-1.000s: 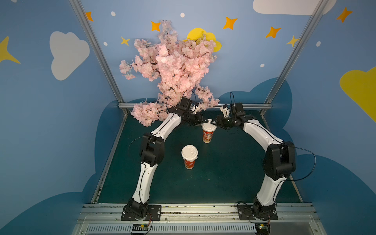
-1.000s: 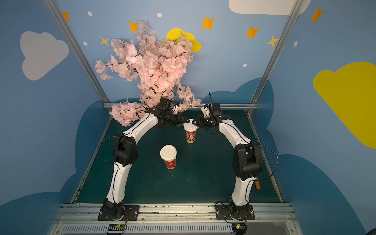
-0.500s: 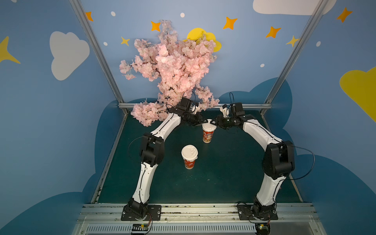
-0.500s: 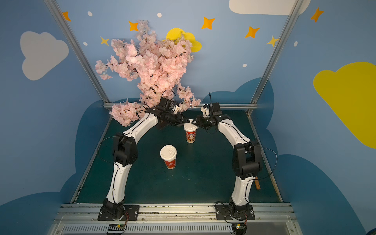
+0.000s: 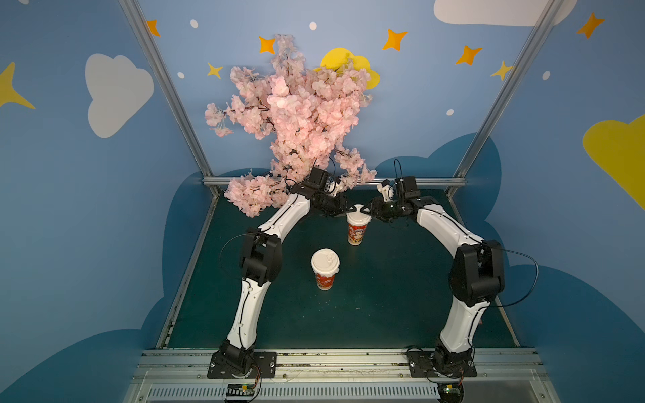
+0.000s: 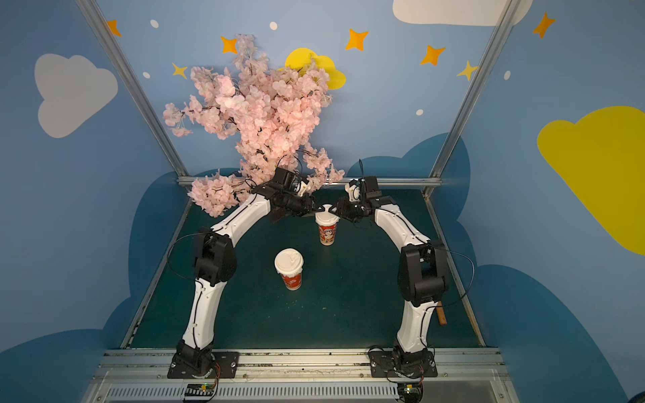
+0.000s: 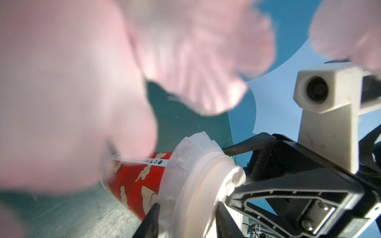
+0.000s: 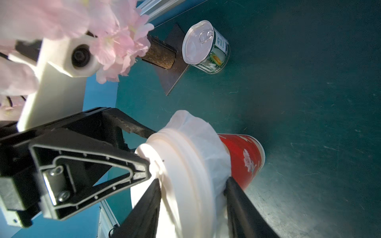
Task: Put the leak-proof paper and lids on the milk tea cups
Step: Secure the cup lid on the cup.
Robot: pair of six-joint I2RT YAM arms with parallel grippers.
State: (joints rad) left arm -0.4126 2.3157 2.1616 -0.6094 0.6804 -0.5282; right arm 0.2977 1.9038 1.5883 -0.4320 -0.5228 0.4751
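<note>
Both jaws, half-open, pinch the lid (image 5: 358, 217) over leak-proof paper (image 8: 208, 142) on far cup (image 5: 356, 233)

Two robot arms, the left arm (image 5: 248, 310) and right arm (image 5: 460, 322), have glossy white curved shells, bulky black elbow joints (image 5: 260, 260) and black bolted base plates (image 5: 268, 363). Thin black cables (image 5: 536, 275) loop beside the elbows. Each wrist carries a cream plastic camera housing (image 7: 326, 88); black triangular fingers (image 8: 92, 175) show silver screws.
</note>
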